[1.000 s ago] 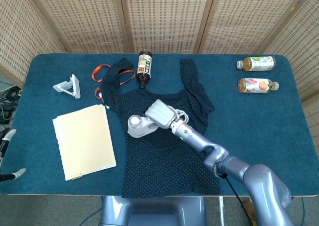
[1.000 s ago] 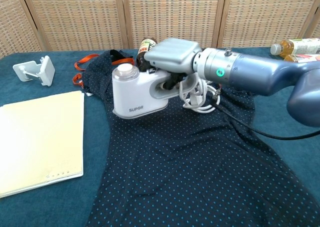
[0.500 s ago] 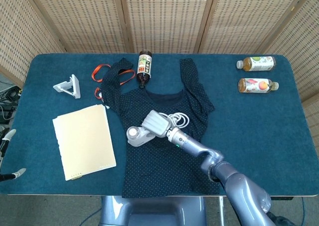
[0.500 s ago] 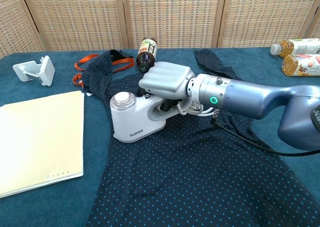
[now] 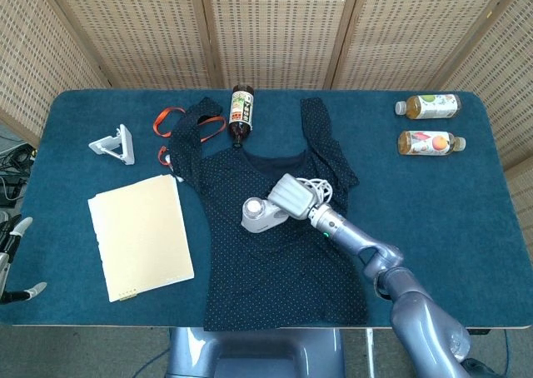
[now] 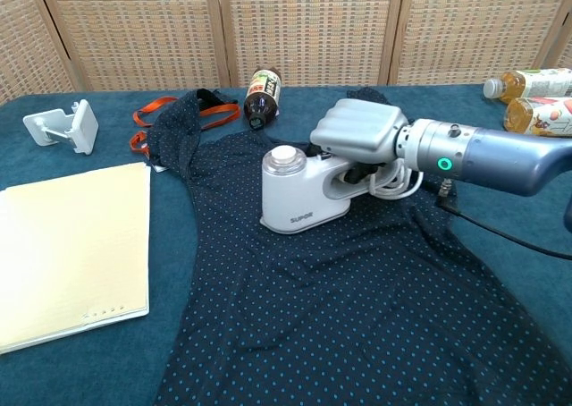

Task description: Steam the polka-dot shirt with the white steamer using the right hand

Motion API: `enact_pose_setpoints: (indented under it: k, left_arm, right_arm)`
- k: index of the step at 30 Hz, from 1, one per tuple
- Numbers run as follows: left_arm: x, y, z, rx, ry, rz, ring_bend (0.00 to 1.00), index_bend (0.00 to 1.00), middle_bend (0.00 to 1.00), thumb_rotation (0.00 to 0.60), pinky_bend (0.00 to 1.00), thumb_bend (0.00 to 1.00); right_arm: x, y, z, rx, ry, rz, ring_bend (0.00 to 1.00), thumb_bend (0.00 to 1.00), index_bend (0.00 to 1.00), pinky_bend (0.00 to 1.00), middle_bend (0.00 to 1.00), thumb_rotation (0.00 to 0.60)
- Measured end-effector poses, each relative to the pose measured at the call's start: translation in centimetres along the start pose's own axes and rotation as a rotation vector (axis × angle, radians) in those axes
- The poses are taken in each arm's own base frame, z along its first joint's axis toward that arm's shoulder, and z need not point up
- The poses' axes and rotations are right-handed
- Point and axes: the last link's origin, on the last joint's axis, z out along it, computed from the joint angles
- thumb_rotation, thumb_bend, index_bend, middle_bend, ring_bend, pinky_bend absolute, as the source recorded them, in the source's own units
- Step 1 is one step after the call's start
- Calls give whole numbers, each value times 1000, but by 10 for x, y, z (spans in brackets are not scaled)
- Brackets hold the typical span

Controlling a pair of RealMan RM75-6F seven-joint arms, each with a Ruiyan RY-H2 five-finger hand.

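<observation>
Right hand (image 6: 359,136) around white steamer (image 6: 299,192) on polka-dot shirt (image 6: 357,308)

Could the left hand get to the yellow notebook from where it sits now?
Probably yes. The left hand sits at the table's left edge, holding nothing, and only bare blue tabletop lies between it and the yellow notebook. Its actual reach can't be judged here.
</observation>
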Motion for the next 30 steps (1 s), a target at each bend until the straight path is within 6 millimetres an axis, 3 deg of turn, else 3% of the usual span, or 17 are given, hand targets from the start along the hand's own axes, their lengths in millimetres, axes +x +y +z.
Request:
enact_pose_setpoints:
  k: [11,15,21,30]
  left_arm:
    - [-3,5,1,-12,-9,17,0,0,0,600,0,0]
    - [-4,7,2,-16,-14,21,0,0,0,600,0,0]
    - [-4,9,1,-18,-12,22,0,0,0,600,0,0]
    - [-3,6,1,-13,-10,14,0,0,0,600,0,0]
  right_arm:
    - [-19,54,-46,-100,-77,-56,658,1000,876,906,682,600]
    - [-25,65,-57,-129,-105,-51,658,1000,876,906,682,600]
    - [-28,61,-58,-131,-109,-18,658,1000,876,906,682,600]
    - [-24,32,-44,-47,-57,20,658,1000,876,905,682,600]
